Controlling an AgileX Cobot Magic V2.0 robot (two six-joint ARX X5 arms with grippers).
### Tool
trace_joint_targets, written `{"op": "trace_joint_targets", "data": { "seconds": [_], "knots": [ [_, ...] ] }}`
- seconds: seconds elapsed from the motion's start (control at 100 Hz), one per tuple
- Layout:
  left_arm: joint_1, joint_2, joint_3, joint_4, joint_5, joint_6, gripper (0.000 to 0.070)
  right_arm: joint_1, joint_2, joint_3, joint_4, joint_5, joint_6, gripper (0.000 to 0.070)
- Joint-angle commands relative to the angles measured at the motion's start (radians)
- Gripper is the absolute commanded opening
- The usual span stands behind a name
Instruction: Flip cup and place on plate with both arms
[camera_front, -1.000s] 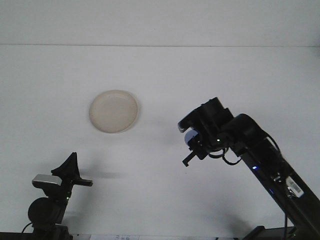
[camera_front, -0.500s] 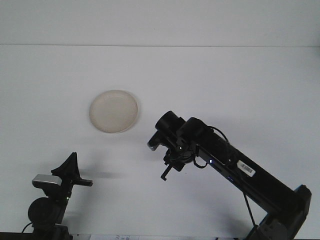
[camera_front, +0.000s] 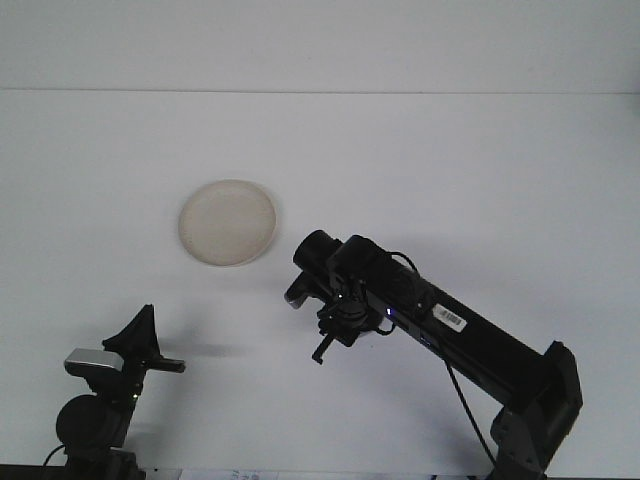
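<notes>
The plate lies at ten o'clock from the right gripper, bare table all round. Its grip, the left gripper's too, I cannot tell (arm label unreadable).

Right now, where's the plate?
Front view: the plate lies left of centre on the white table, up and left of the right gripper, beyond the left gripper.
</notes>
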Motion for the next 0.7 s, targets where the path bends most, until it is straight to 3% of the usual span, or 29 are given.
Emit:
{"op": "trace_joint_targets", "data": {
  "seconds": [0.0,0.19,0.34,0.4,0.62,0.69],
  "knots": [
    [0.002,-0.001,-0.019,0.01,0.002,-0.003,0.0015,0.008,0.034,0.023,-0.027,0.001,0.0,0.0004],
    [0.002,-0.001,-0.019,0.01,0.002,-0.003,0.0015,0.009,0.035,0.023,-0.027,0.0,-0.002,0.0032],
    [0.002,-0.001,-0.019,0.01,0.002,-0.003,0.0015,0.009,0.035,0.023,-0.027,0.0,-0.001,0.0302],
    [0.002,-0.001,-0.019,0.01,0.002,-0.003,0.0015,0.009,0.035,0.023,-0.027,0.0,-0.001,0.0364],
    [0.002,-0.001,-0.019,0.01,0.002,-0.003,0.0015,0.01,0.032,0.024,-0.027,-0.001,0.009,0.0379],
    [0.002,-0.001,-0.019,0.01,0.002,-0.003,0.0015,0.01,0.032,0.031,-0.027,-0.001,0.011,0.0411]
  ]
}}
